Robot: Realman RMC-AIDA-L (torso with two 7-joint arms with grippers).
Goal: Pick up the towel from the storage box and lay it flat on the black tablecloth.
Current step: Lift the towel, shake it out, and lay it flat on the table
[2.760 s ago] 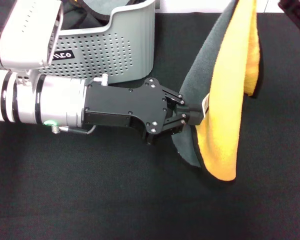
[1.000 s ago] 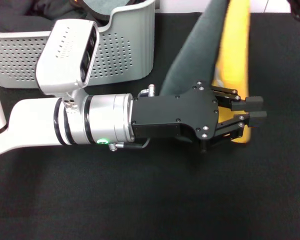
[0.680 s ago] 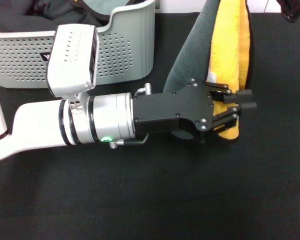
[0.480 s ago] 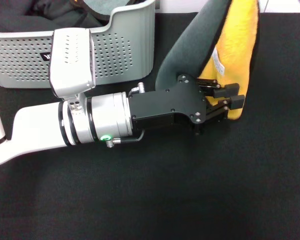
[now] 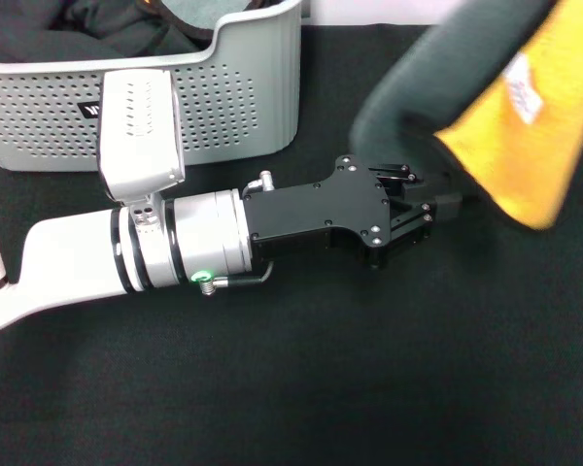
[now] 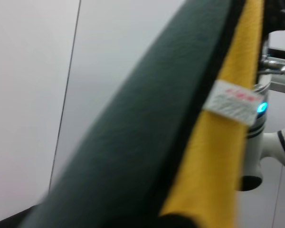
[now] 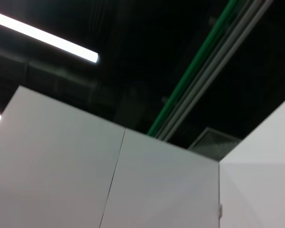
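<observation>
Head view shows us the towel [image 5: 525, 146] lifted out of the box [image 5: 223, 107], folded, unspread; left pincer [image 5: 437, 199] narrow, grip uncertain

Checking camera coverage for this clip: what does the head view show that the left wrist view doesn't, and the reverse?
Only the head view shows the storage box, the black tablecloth and the left hand at the hanging cloth's lower edge. Only the left wrist view shows part of the other arm with a blue light. Both show the towel, yellow and dark grey, with its white tag.
</observation>
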